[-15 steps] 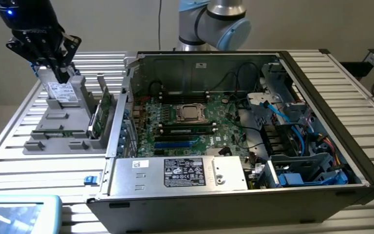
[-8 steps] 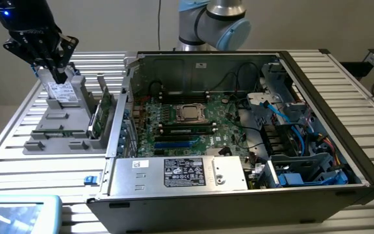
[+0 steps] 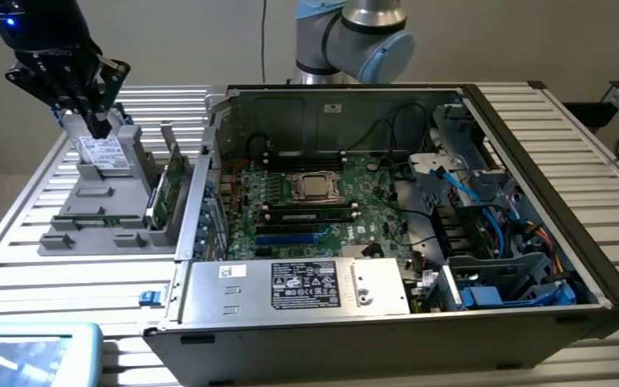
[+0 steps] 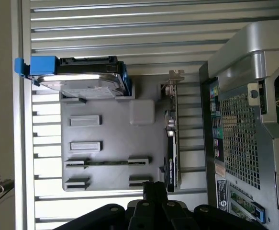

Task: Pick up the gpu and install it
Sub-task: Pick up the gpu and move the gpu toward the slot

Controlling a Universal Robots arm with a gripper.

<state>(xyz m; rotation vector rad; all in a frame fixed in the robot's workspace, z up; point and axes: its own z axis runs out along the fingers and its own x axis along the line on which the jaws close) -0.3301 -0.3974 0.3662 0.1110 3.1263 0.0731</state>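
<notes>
Gpu [image 3: 162, 189] on edge in gray holder [image 3: 94, 216], long axis alongside case [image 3: 396, 355].

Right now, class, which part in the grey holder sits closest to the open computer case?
The gpu: the thin green card standing on edge beside the case. The silver hard drive stands farther away.
</notes>
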